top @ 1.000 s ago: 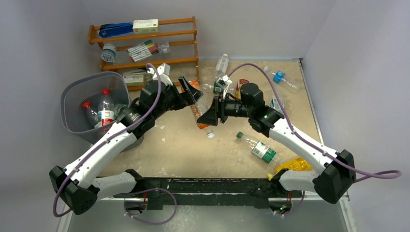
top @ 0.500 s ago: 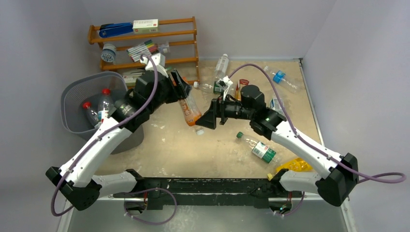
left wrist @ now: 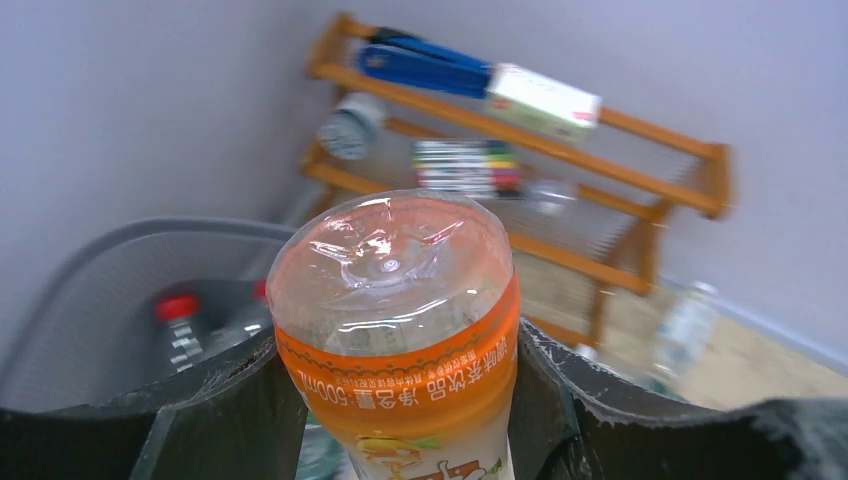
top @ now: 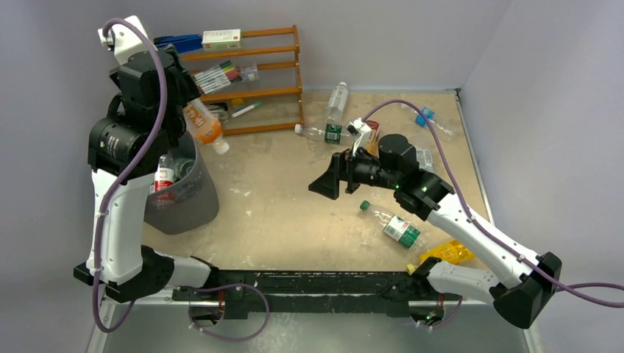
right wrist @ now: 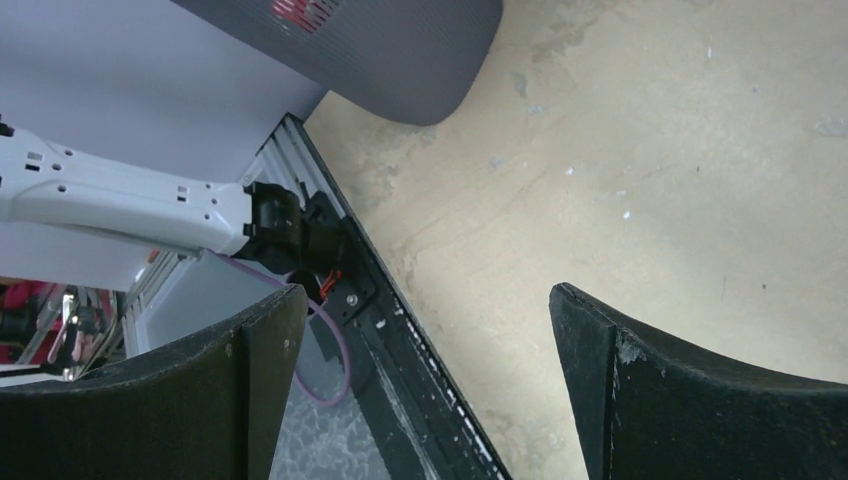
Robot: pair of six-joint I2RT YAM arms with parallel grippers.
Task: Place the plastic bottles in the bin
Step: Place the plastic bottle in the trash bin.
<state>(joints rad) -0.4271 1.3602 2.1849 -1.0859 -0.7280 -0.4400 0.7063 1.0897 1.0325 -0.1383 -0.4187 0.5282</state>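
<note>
Glossy clear-plastic orange bottle (left wrist: 395, 290), matt grey plastic bin (top: 188, 198) — smooth wooden rack (top: 257, 92), rough scuffed tabletop (top: 279, 213).

The top external camera sits above and behind the arm bases, facing down and forward. From a distance it covers the whole table (top: 294, 220), the wooden rack (top: 250, 92) at the far wall and the bin (top: 184, 206) on the left.

The left wrist camera looks along the left gripper (left wrist: 395, 420), very close to the orange bottle (left wrist: 395, 300) at its centre. It faces the rack and the bin's open top, and the top view shows both.

The right wrist camera looks out between the spread fingers of the right gripper (right wrist: 425, 390), down at the table's near-left edge. It shares the bin's lower wall, the tabletop and the left arm (right wrist: 120, 200) with the top view.
</note>
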